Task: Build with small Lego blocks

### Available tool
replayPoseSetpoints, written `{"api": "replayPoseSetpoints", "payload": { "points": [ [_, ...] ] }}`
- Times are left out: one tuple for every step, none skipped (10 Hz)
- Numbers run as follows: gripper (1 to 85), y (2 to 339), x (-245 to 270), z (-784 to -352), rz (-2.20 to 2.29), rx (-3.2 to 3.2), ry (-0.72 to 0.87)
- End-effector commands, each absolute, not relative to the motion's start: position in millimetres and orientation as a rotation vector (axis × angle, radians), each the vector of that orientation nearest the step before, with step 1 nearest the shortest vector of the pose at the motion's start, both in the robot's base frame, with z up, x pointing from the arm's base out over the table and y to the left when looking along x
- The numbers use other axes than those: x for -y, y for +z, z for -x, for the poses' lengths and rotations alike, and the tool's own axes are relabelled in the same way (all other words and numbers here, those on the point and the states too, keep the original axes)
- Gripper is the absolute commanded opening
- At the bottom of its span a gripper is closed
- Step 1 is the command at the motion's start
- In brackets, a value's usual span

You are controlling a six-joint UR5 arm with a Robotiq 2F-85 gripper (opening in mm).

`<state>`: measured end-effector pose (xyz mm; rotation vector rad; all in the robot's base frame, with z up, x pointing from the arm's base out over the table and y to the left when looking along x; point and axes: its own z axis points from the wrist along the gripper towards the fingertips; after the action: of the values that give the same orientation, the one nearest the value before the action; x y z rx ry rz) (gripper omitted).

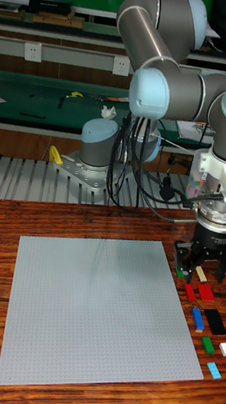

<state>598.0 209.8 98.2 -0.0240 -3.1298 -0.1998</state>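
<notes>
With the black two-finger gripper [209, 270] hanging spread wide and holding nothing, the small cream plastic Lego brick [202, 274] sits between the fingers near the tips, long axis running away from camera, beside the grey studded baseplate [88, 309].

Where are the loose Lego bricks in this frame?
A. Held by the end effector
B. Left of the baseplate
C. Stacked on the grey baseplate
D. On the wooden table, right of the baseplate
D: the loose Lego bricks lie in two short columns on the wood beside the right edge of the grey baseplate, which carries none.
</notes>
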Motion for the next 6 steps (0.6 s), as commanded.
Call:
{"api": "replayPoseSetpoints", "payload": {
  "points": [
    [60.7,88,-228,-610,0.092,3.145,-0.227],
    [60.7,86,-217,-603,0.099,3.122,-0.157],
    [60.7,86,-217,-598,0.085,3.105,-0.155],
    [60.7,87,-219,-596,0.079,3.097,-0.166],
    [60.7,86,-216,-597,0.075,3.101,-0.148],
    [61.0,87,-220,-601,0.091,3.117,-0.176]
  ]
}}
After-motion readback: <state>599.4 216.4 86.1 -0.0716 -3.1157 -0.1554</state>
